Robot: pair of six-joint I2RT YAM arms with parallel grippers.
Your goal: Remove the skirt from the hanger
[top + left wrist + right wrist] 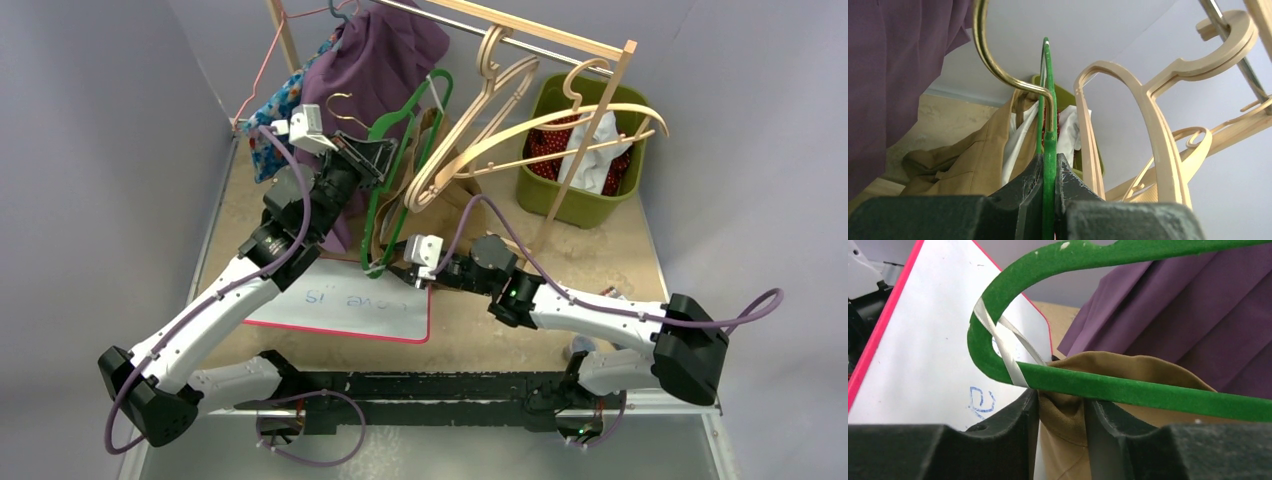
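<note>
We see the brown skirt (458, 190) on the green hanger (372, 215). The hanger is up in the air, tilted, under the wooden rail (540, 30). We cannot tell if its top is hooked on the rail. The skirt is held by white ribbon loops at the hanger's ends and hangs down toward the sandy surface (600, 260).

The left arm (250, 290) reaches up high. From its wrist, its jaws are pressed tight on the thin green hanger (1049, 150), one on each side. A gold hook (993, 60) curves up right above them and touches the green bar. The skirt (973, 165) hangs just behind.

The right arm (590, 310) reaches in low from the right. From its wrist, its jaws are closing on a bunch of the skirt (1118, 369), just under the bottom bar of the green hanger (1128, 390). The cloth fills the gap between them. A white ribbon (1008, 350) loops around the hanger's round corner, just beside the jaws.

A big purple cloth (380, 60) hangs on the rail, behind the left arm. Pale wooden hangers (500, 130) hang to the right of the skirt. A whiteboard (350, 300) with a red edge and blue writing lies flat on the surface under the hanger. A green bin (570, 200) stands at the far right, with white cloth and red dotted cloth inside.
</note>
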